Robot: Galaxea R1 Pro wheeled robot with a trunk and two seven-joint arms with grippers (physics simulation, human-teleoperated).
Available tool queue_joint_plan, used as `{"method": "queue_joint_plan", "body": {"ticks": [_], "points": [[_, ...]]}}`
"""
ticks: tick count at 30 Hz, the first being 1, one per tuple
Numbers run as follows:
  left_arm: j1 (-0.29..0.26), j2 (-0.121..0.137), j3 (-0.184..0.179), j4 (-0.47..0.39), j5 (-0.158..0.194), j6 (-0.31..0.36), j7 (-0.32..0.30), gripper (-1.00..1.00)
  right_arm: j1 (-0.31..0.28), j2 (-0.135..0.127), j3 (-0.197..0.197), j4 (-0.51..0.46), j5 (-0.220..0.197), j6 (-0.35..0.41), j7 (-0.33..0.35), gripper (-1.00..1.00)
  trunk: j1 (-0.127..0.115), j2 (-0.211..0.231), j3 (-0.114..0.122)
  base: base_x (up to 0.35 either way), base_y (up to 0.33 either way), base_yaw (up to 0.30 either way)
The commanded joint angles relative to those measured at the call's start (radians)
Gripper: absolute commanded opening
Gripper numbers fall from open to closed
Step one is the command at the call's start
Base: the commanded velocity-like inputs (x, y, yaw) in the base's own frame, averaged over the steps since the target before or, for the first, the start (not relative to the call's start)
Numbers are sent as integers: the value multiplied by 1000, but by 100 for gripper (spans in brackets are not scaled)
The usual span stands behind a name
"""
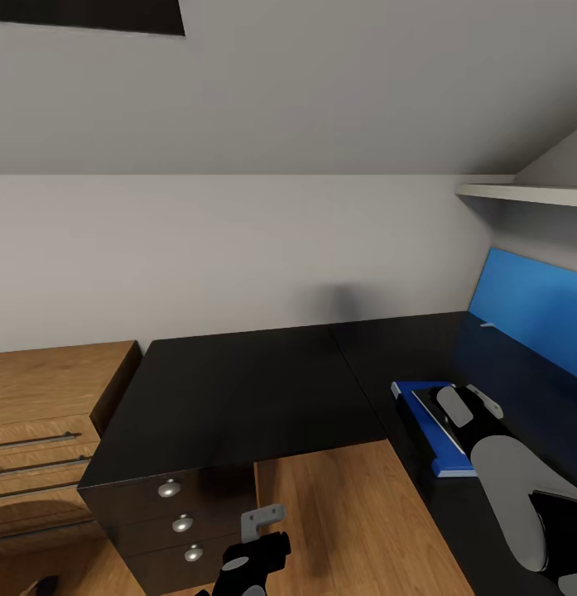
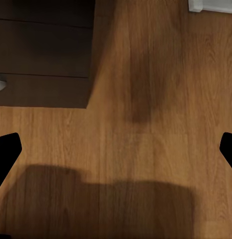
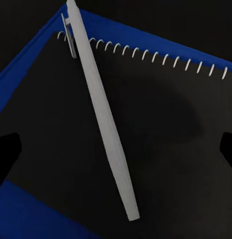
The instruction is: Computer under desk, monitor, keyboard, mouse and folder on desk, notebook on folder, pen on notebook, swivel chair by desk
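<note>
So the pen [image 3: 101, 112] is lying flat on the notebook [image 3: 160, 139], which sits on the blue folder [image 3: 31, 214], which sits on the black desk [image 1: 238, 389]. That's the stack the task wants, so I'd say this bit is basically done. The pen is loose on the cover, nothing pinching it. My right gripper [image 3: 116, 149] hangs straight over it with its fingers spread wide, one dark tip at each side of my right wrist view and clear of the pen.

Orientation: the pen's long axis runs diagonally across the notebook, clip end up by the spiral binding and poking just past it over the folder, other end near the opposite edge. It crosses the line between my fingertips at a steep angle, which makes sense for something gripped across its width and set down.

From the head camera the stack sits on the right wing of the desk, near the front edge.

My left gripper [image 2: 116, 149] is open too, hanging over bare wood floor [image 2: 160, 164] beside the drawer unit [image 1: 176, 513], holding nothing.
</note>
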Motion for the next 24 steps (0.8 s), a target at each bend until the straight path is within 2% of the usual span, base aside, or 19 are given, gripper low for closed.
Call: {"method": "queue_joint_plan", "body": {"ticks": [1,8,13,15,16,17,19,23,24], "points": [[-1,1,-2,-2,2,5,6,100,-1,0,-1,-3,-4,5,-5,100,0,-1,-1,0,0,0],[-1,1,-7,0,2,3,6,100,0,0,0,-38,-4,15,-5,100,0,-1,-1,0,0,0],[-1,1,-10,2,4,3,5,100,12,6,-4,-237,-10,118,-9,100,0,-1,-1,-42,0,0],[-1,0,-10,3,4,4,5,100,40,32,-4,-323,-27,146,-26,100,0,-1,-1,-224,0,0],[-1,1,-10,3,3,4,5,100,65,53,-2,-375,-37,156,-54,100,0,-1,-1,-291,0,0],[-1,1,-10,3,3,3,5,100,72,61,-1,-387,-39,158,-61,100,0,-1,-1,-300,0,0],[-1,1,-10,3,2,4,6,100,95,115,1,-438,-43,168,-81,100,0,-1,-1,-322,0,0],[-1,2,-10,4,4,4,5,100,108,153,5,-460,-43,173,-87,100,0,-1,-1,-332,0,0],[-1,2,-9,4,5,4,5,100,115,169,9,-470,-42,174,-88,100,0,-1,-1,-335,0,0]]}}
